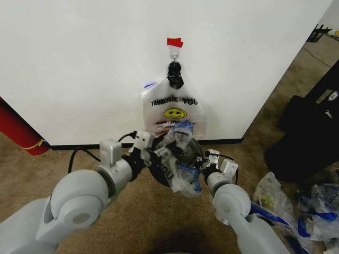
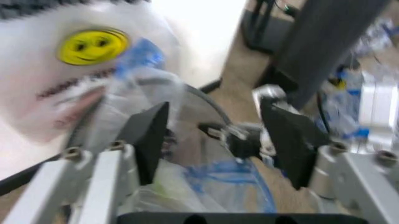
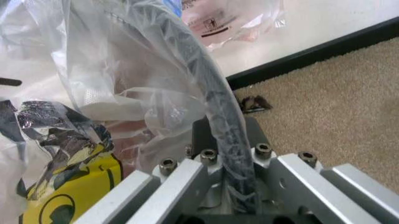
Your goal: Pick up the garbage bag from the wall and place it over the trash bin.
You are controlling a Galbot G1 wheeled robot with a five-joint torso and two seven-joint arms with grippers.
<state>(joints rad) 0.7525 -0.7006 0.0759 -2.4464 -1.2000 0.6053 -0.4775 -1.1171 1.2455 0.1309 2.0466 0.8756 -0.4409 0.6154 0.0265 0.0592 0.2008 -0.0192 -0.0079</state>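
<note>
Right hand (image 3: 227, 186) clamped on trash bin (image 3: 206, 88) rim; left hand (image 2: 215, 135) wide, garbage bag (image 1: 180, 159) bunched between.

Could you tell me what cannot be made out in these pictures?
- Trash bin body: head view, hidden by crumpled garbage bag and both arms.
- Right gripper fingers: right wrist view, covered by rim and plastic.
- Hanging bag's lettering: left wrist view, blurred.

Translucent garbage bag (image 1: 173, 112), yellow smiley, seemingly black lettering.
</note>
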